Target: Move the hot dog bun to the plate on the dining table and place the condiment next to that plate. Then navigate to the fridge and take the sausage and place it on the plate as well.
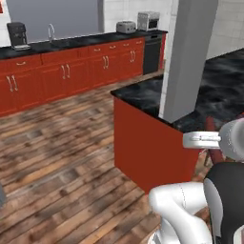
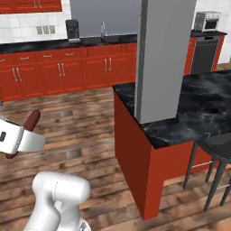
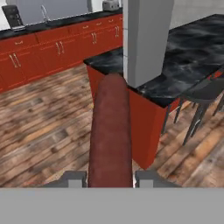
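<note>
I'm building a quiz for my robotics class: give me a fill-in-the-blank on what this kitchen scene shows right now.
1. The end effector is shut on the ____.
2. A grey pillar rises from the black marble top of the ____.
3. The wall counter's cabinets are coloured ____.
4. The floor is made of ____ planks.

Missing words: sausage; dining table; red; wood
</note>
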### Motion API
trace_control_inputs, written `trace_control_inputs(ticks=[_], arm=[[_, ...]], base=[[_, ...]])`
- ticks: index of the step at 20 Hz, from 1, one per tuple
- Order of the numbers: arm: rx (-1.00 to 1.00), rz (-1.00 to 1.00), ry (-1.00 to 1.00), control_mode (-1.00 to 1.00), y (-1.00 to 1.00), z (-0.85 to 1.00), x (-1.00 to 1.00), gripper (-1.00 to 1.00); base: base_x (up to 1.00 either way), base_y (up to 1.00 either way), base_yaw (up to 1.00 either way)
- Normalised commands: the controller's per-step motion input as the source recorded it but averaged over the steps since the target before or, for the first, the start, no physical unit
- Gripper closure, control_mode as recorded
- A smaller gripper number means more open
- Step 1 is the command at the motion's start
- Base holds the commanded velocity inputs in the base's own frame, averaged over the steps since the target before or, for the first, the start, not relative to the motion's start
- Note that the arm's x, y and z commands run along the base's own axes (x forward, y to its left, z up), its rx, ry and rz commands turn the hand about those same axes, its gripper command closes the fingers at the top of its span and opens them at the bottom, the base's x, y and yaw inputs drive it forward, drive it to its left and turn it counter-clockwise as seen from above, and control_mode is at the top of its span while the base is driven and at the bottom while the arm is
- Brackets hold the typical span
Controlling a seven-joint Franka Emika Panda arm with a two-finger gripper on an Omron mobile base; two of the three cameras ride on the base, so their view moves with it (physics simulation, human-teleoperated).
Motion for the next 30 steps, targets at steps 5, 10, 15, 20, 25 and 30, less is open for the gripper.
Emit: trace_control_inputs(ticks=[5, 10, 15, 20, 25, 30], arm=[[0.00, 0.00, 0.00, 1.00, 0.00, 0.00, 0.00, 1.00], [0.00, 0.00, 0.00, 1.00, 0.00, 0.00, 0.00, 1.00], [0.00, 0.00, 0.00, 1.00, 0.00, 0.00, 0.00, 1.00], [0.00, 0.00, 0.00, 1.00, 0.00, 0.00, 0.00, 1.00], [0.00, 0.00, 0.00, 1.00, 0.00, 0.00, 0.00, 1.00], [0.00, 0.00, 0.00, 1.00, 0.00, 0.00, 0.00, 1.00]], base=[[-0.60, -0.55, -0.34], [-0.04, -0.97, -0.05], [0.01, -1.00, 0.01], [0.07, -1.00, 0.05], [0.17, -1.00, 0.08], [0.32, -1.00, 0.10]])
